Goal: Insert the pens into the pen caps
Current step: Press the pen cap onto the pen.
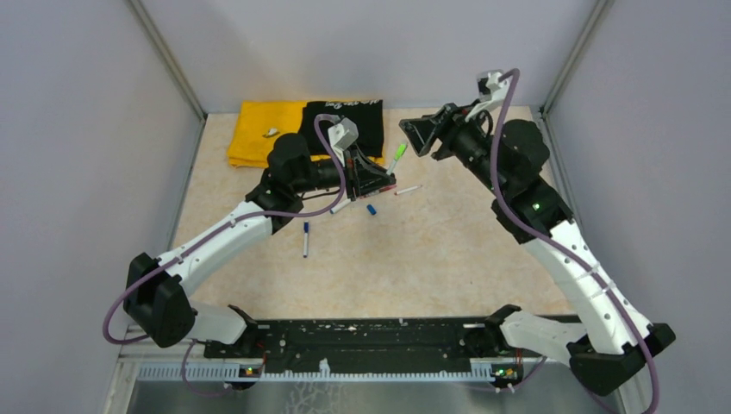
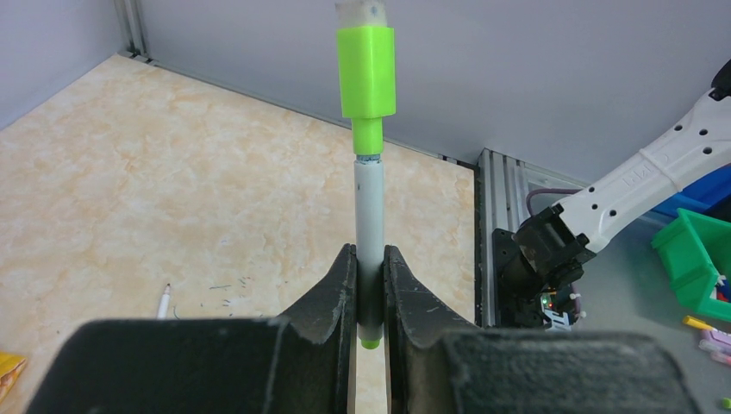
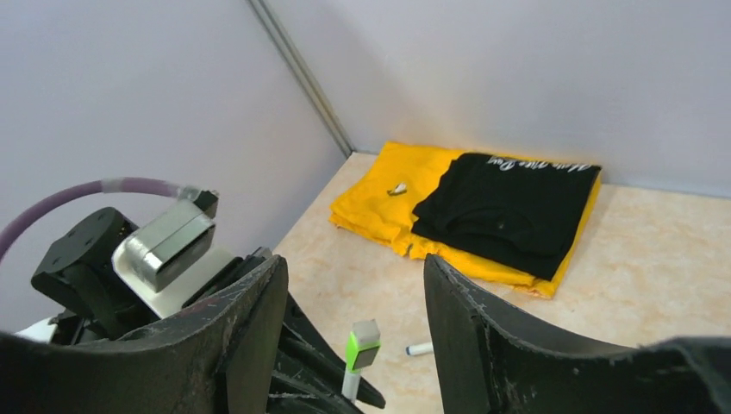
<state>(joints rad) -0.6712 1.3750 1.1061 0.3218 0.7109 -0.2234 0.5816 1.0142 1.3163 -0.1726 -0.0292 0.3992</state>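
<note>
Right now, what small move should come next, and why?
Probably the left gripper should lower the green pen to the table and release it: its green cap looks seated, and the right gripper is closing near it but not holding it.

A folded yellow cloth (image 3: 371, 203) lies on the beige marbled tabletop (image 1: 431, 259). A folded black garment with white lettering (image 3: 504, 203) rests on that cloth. A small pale object (image 3: 397, 189) sits on the cloth too, beside the garment.
</note>
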